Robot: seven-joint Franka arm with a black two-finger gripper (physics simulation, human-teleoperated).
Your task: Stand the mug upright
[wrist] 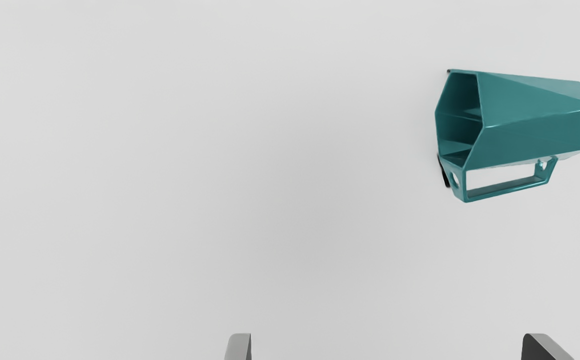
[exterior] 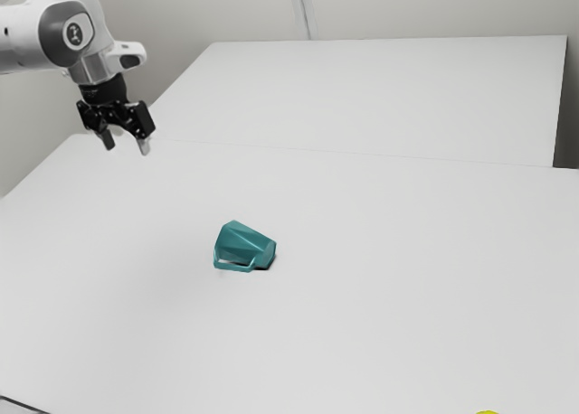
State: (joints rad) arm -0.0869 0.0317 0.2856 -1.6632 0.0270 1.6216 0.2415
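1. Looked out over a broad white table [exterior: 362,324], backed by pale walls [exterior: 434,12].
2. Held the gripper [exterior: 126,146] above the table and well apart from the mug [exterior: 242,242], probably to line up freely without knocking it. Parted the fingers [wrist: 240,347] wide, with nothing between them, presumably to leave room for straddling the body or handle [wrist: 507,190].
3. Brought the arm [exterior: 54,7] in from the exterior view's upper left, bent at the wrist, with the fingertips aimed down toward the table.
4. Found the mug lying on its side on the table, not upright, with its mouth toward the arm and its base away. Noted the handle out to one side, likely a brake on rolling.
5. Glimpsed something yellow [exterior: 488,412] at the exterior view's bottom edge, too little to name.
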